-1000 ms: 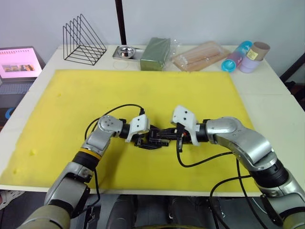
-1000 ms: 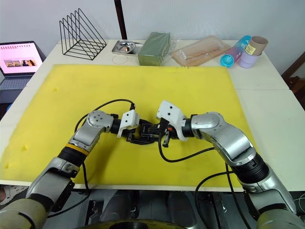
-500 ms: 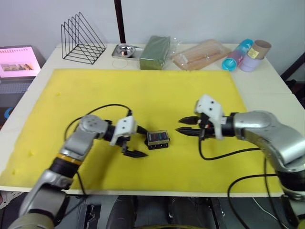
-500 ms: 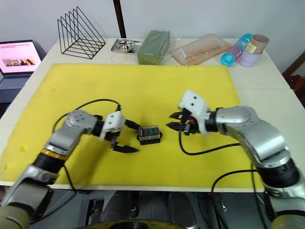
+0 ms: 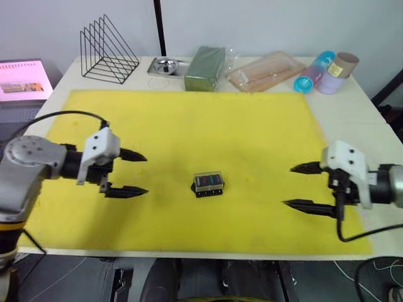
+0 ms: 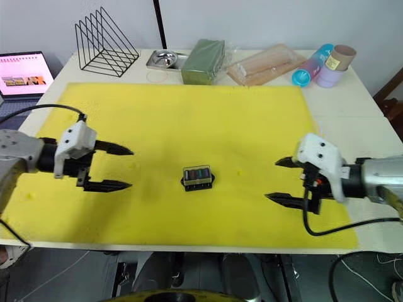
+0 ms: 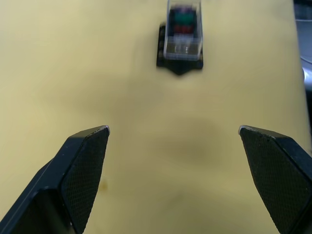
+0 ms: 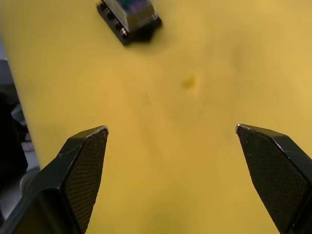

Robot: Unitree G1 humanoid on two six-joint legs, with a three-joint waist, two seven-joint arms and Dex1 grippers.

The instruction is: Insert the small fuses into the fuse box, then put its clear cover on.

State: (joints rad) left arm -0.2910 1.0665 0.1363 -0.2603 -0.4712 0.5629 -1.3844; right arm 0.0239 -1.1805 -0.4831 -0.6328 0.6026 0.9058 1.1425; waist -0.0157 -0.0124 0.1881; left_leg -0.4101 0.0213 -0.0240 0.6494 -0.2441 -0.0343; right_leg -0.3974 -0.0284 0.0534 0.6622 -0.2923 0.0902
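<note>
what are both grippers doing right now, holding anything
Left gripper: open, holding nothing.
Right gripper: open, holding nothing.

Both hands [image 5: 124, 173] [image 5: 301, 187] now wide apart, off the fuse box [image 5: 208, 184].

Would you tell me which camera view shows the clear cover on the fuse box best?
The left wrist view: the clear cover sits over coloured fuses on the fuse box. The right wrist view cuts it at the edge; both eye views show it small on the yellow mat.
</note>
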